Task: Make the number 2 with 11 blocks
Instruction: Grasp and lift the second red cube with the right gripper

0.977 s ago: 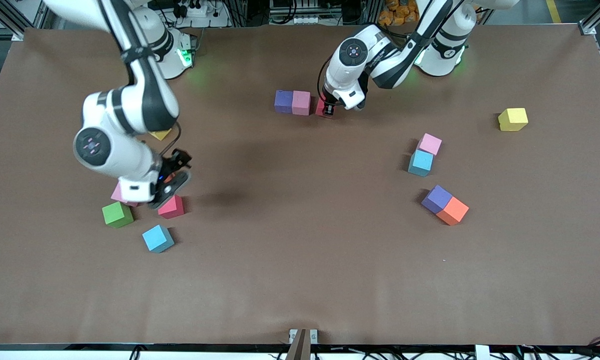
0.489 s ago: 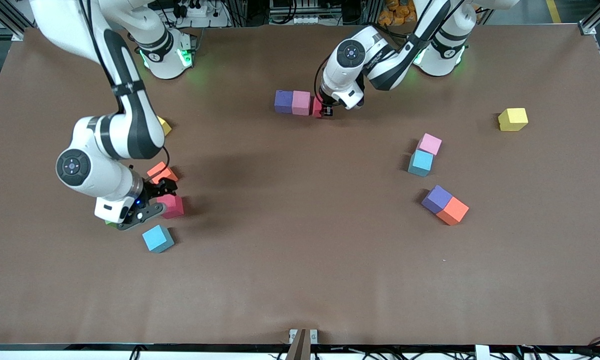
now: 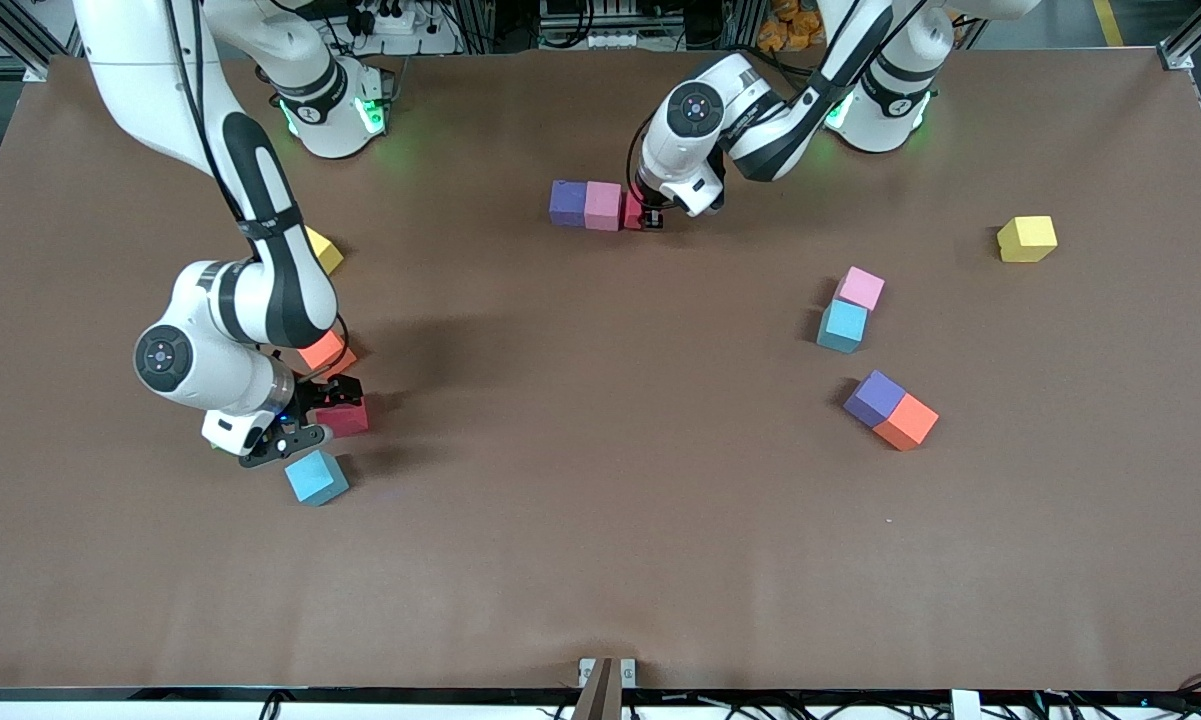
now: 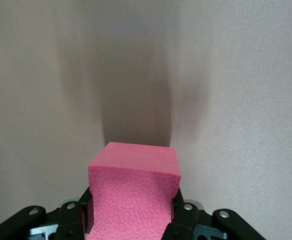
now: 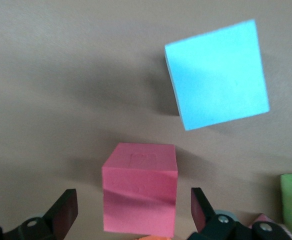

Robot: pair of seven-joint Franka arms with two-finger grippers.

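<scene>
Nowhere readable writing; left tool (image 3: 653, 217) clenched on red block (image 4: 134, 197); right tool (image 5: 133, 210) released, straddling second red block (image 5: 140, 187).

Open desk (image 3: 600, 520) spans the middle; a light blue cube (image 3: 316, 477) and orange cube (image 3: 324, 351) crowd the right gripper (image 3: 312, 415).

Even overhead light is flooding the desk (image 3: 600, 560), arms are throwing soft blurred shadows, green glow is spilling around both bases, and the left wrist view is darkening centrally.
</scene>
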